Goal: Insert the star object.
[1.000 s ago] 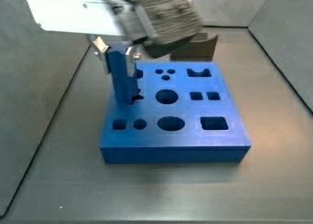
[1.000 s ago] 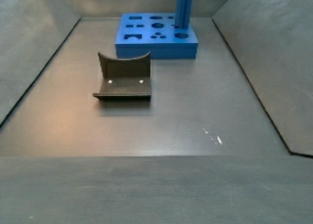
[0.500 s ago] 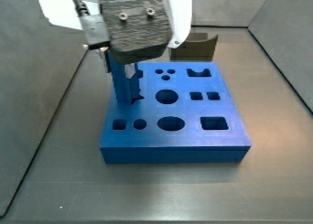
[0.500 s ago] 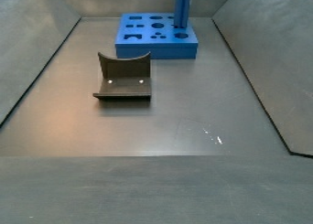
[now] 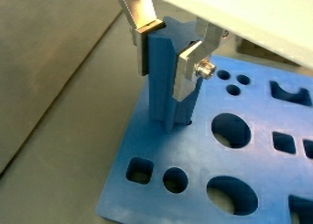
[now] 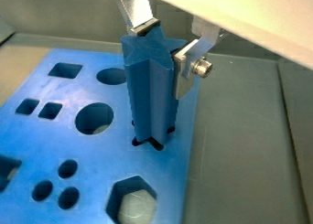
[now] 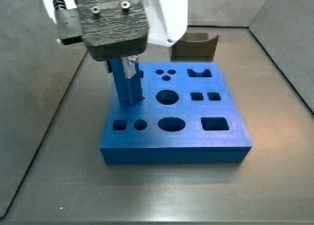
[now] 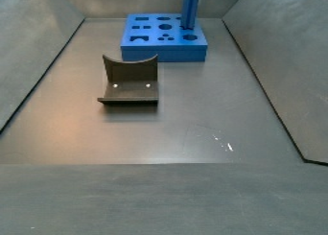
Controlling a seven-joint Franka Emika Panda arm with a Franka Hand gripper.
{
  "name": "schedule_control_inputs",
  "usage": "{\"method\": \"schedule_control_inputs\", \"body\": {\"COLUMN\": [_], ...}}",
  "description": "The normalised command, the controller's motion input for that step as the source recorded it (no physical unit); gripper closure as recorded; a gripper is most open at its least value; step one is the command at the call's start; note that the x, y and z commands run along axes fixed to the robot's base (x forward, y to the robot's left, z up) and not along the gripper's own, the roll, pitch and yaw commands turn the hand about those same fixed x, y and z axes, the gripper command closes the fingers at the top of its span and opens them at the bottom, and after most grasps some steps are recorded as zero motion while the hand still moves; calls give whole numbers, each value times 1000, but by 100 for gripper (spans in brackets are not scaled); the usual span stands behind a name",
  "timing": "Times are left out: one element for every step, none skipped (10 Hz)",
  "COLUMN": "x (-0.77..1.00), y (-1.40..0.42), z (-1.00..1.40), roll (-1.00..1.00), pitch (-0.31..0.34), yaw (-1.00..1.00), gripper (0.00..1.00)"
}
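Observation:
The star object (image 5: 162, 81) is a tall slim blue prism. It stands upright with its foot over the star-shaped hole midway along one edge of the big blue holed block (image 5: 244, 159). It also shows in the wrist view (image 6: 149, 90) and in both side views (image 7: 124, 82) (image 8: 191, 11). My gripper (image 5: 169, 43) is at the prism's top, with a silver finger against each side. It also shows in the wrist view (image 6: 166, 42). In a side view the gripper (image 7: 119, 56) hangs straight above the prism.
The holed block (image 7: 185, 137) lies on the grey floor of a walled bin, and it also shows at the far end in a side view (image 8: 153, 42). The dark fixture (image 8: 128, 81) stands apart on the floor and shows behind the block (image 7: 196, 45).
In a side view the hand has turned a little and still sits straight above the prism. The prism still stands over the same hole.

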Motion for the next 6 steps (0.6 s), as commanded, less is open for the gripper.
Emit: {"method": "schedule_control_inputs", "body": {"x": [43,6,-6,-26,0,0], "y": [31,9,69,91,20,3], "z": [-191,-166,-123,-166,-283,-306], "roll": [220,124,119,141,133,207], "pitch": [130,76,40,30,19,14], "yaw": [-720,-454,-149,-34,0,203], "gripper": [100,100,100,100,100,100]}}
